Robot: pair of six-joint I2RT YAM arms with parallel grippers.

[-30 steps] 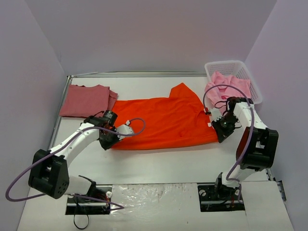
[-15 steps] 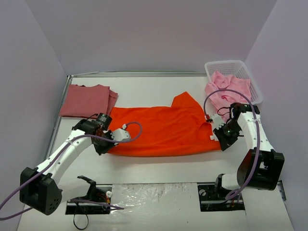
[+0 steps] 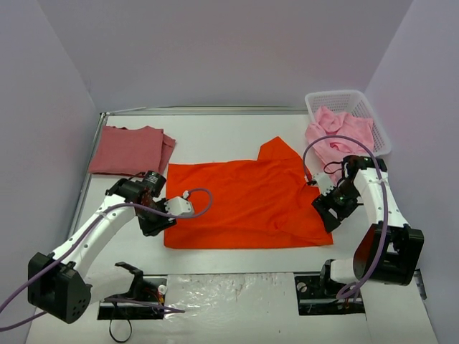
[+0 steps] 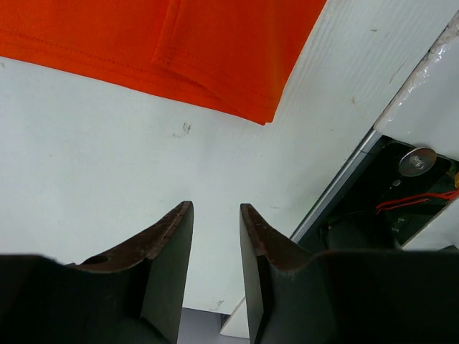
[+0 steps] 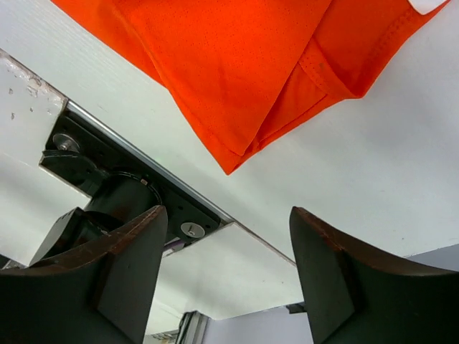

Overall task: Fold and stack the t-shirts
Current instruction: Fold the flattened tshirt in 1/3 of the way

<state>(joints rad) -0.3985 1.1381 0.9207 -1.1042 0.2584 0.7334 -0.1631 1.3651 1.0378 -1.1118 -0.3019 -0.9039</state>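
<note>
Both near corners of the orange-red t-shirt (image 3: 240, 204) have come toward you in the last second, and now they've been let go. The cloth that sat as a narrow band across the middle of the table (image 3: 215, 132) is spread into a broad flat panel, one sleeve poking out at its far right. Your left gripper (image 4: 215, 208) has eased its jaws a little apart and holds nothing; in its wrist view the shirt's near-left corner lies on the table just ahead of the fingertips, clear of them. Your right gripper (image 5: 228, 211) stands wide open and empty too, with the near-right corner lying ahead of it, two layers showing there. From above, you can see both grippers parked just beside the shirt's side edges, left gripper (image 3: 159, 226) and right gripper (image 3: 323, 215). So I'd call the folding begun but not yet finished; the next grab probably wants an edge or that loose sleeve. Further out, the rose-red t-shirt (image 3: 129, 149) lies folded at the far left, well apart, and that looks like your stacking spot. The pink t-shirts (image 3: 341, 129) are heaped in the basket (image 3: 344, 94) at the far right, one spilling over its rim
</note>
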